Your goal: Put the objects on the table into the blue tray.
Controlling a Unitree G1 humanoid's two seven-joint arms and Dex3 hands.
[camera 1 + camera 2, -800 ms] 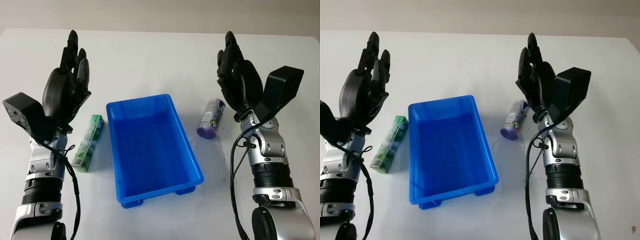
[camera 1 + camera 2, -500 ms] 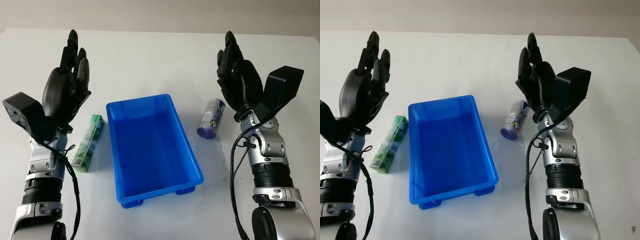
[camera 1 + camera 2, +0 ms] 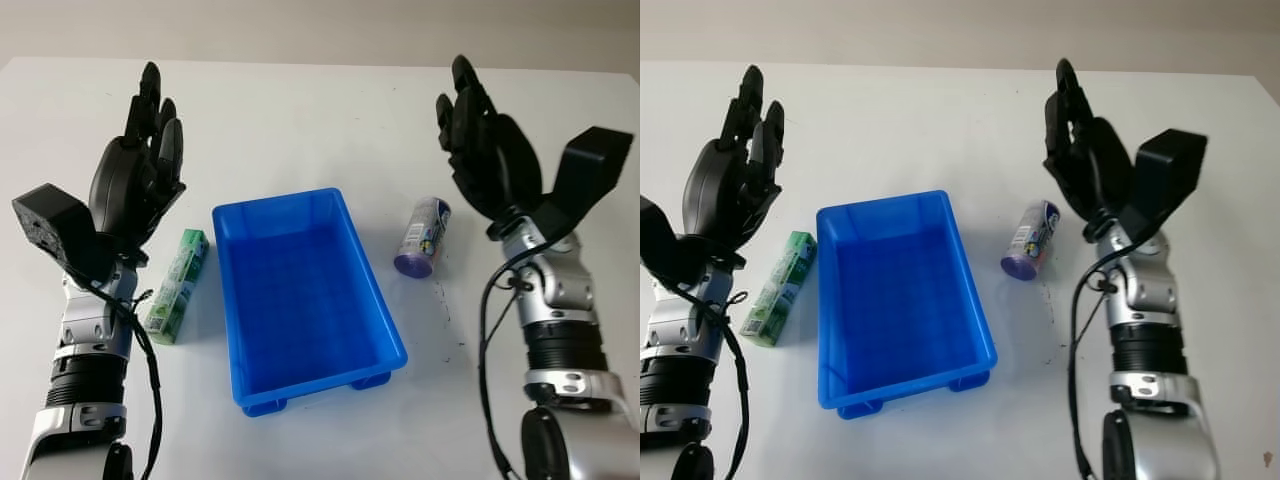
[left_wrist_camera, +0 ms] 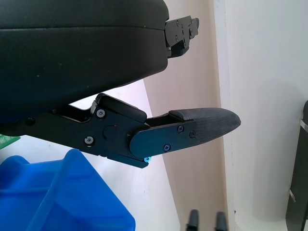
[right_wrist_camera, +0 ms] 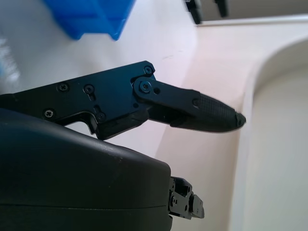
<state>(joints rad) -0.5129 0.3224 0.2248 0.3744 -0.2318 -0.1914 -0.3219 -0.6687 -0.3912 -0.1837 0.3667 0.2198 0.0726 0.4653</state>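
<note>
i'm holding both the left hand [image 3: 135,180] and right hand [image 3: 487,150] raised, open and empty. the purple can [image 3: 424,236] is lying on its side beside the blue tray [image 3: 300,290], so i'm probably risking rolling it away with a clumsy touch; the green box [image 3: 176,286] is looking safer.

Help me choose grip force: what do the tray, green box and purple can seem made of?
Tray: likely moulded plastic, glossy, uniform blue with a rolled rim. Green box: probably printed cardboard, given its sharp edges. Purple can: printed cylinder, metal or plastic, can't tell.
</note>
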